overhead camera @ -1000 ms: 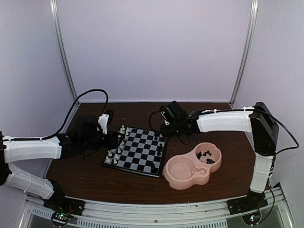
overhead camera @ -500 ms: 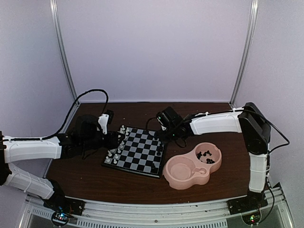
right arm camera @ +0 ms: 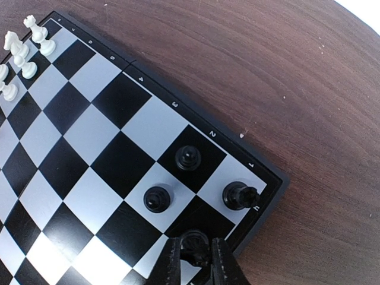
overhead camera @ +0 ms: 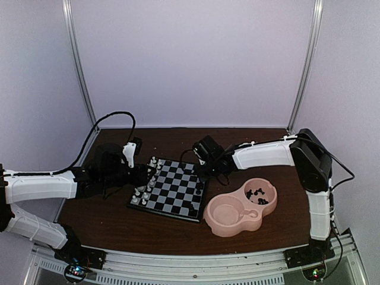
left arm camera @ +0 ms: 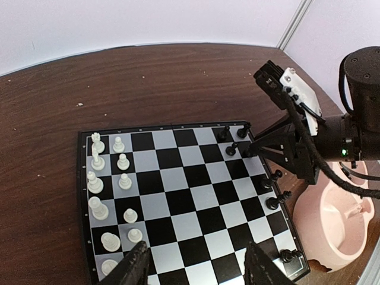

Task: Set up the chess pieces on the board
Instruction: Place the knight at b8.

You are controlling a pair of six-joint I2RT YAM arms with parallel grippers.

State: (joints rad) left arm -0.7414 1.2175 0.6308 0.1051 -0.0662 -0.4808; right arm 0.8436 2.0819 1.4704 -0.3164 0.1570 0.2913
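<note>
The board (overhead camera: 176,191) lies mid-table, with white chess pieces (left arm camera: 98,178) along its left edge and a few black ones (left arm camera: 274,200) along its right edge. My right gripper (right arm camera: 196,262) is shut on a black chess piece (right arm camera: 195,244) and holds it just over the board's far right corner, beside two black pawns (right arm camera: 187,157) and a black piece (right arm camera: 238,195) in the corner square. In the top view the right gripper (overhead camera: 202,170) sits at that corner. My left gripper (left arm camera: 199,270) hangs open and empty over the board's near rows, beside the white pieces.
A pink double-bowl dish (overhead camera: 228,229) stands right of the board, with several black pieces (overhead camera: 256,193) in its far bowl. The right arm (left arm camera: 309,136) reaches over the board's right edge. Dark wooden table (overhead camera: 113,222) surrounds the board.
The right arm has swung left and its gripper has come closer to the board's far right corner with the black piece. The left arm has stayed where it was.
</note>
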